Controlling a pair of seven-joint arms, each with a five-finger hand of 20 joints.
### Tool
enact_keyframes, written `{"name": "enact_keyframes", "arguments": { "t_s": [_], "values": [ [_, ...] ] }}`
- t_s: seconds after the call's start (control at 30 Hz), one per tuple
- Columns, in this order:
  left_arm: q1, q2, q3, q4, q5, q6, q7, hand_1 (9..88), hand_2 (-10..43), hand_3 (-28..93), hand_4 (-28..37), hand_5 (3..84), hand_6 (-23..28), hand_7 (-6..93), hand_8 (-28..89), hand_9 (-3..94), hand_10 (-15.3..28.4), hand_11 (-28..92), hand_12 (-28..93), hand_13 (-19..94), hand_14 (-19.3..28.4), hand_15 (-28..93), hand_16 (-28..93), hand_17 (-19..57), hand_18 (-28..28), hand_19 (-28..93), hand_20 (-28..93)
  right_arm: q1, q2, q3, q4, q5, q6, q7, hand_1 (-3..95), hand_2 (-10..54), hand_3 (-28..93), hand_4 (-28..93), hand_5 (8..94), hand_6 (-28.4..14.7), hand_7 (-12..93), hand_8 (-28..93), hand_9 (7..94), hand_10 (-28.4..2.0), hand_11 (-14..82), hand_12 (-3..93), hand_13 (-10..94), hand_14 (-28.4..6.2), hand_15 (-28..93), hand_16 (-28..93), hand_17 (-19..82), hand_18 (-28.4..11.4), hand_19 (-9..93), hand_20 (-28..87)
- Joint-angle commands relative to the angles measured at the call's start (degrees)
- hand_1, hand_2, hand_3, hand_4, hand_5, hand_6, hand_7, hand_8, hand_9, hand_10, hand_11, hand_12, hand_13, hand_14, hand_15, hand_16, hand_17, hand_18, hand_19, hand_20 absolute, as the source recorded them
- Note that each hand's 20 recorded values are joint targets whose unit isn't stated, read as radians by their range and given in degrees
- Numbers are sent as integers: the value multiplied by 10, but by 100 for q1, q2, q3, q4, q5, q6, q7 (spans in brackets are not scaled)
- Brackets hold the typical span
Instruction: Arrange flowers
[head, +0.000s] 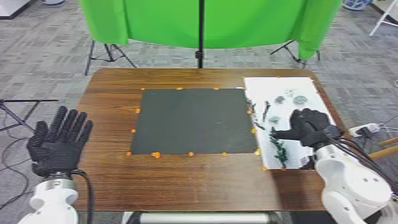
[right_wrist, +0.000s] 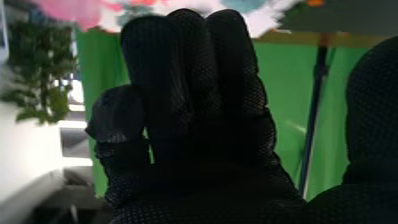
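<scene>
The right hand (head: 311, 127), in black fabric with fine mesh texture, is above the smooth white sheet (head: 266, 90); its fingers are curled and the thumb stands apart. On this sheet lie the flowers (head: 299, 100), small round tufts of grey-green, and leafy green stems (head: 281, 152), thin and long. If the hand touches them, I cannot tell. The left hand (head: 55, 152) is open, fingers spread, at the left side of the brown wooden table (head: 191, 187). Between the hands lies a flat dark square mat (head: 191, 120).
</scene>
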Motion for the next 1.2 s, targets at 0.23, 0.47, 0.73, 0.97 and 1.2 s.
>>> {"name": "enact_keyframes", "arguments": {
  "t_s": [0.23, 0.47, 0.73, 0.97, 1.2],
  "values": [
    [211, -36, -25, -41, 5, -37, -129, 250, 145, 787, -283, 478, 95, 71, -86, 404, 150, 167, 83, 301, 148, 251, -54, -44, 130, 317, 115, 141, -124, -551, 126, 651, -1203, 601, 360, -95, 387, -279, 726, -34, 408, -128, 743, -175, 446, 291, 706, -143, 673, 251, 397, -239, 932, 408],
    [172, -35, 8, -29, -109, -31, -170, 249, 146, 787, -283, 479, 96, 72, -85, 405, 151, 170, 85, 302, 148, 255, -54, -44, 131, 318, 115, 103, -185, -1005, 265, 472, -767, 833, 389, -95, 726, -276, 727, -36, 358, -46, 750, -170, 407, 265, 709, -134, 647, 246, 398, -237, 932, 386],
    [203, -29, 20, -35, -169, -82, -191, 249, 146, 788, -283, 479, 98, 72, -85, 405, 152, 170, 86, 304, 149, 258, -55, -43, 131, 317, 114, 64, -215, -1275, 456, 456, -284, 1215, 581, -95, 742, -275, 746, -29, 373, 83, 866, -118, 151, 427, 801, -52, 452, 397, 457, -231, 932, 350],
    [215, -22, -12, -38, -220, -74, -186, 250, 145, 788, -283, 479, 98, 73, -85, 405, 153, 170, 87, 304, 149, 259, -55, -44, 131, 319, 115, 80, -134, -1025, 316, 850, 529, 1353, 622, -95, 749, -276, 810, -16, 376, 103, 925, -102, 131, 426, 867, -46, 406, 434, 498, -233, 932, 365],
    [325, 0, -40, -91, -295, -41, -183, 250, 146, 787, -283, 479, 99, 73, -85, 406, 154, 171, 86, 305, 151, 263, -54, -47, 134, 326, 119, 138, -54, -816, 14, 719, 1373, 1013, 578, -95, 798, -213, 838, -16, 343, 140, 936, -102, 130, 397, 885, -41, 389, 431, 511, -235, 932, 354]
  ]
}}
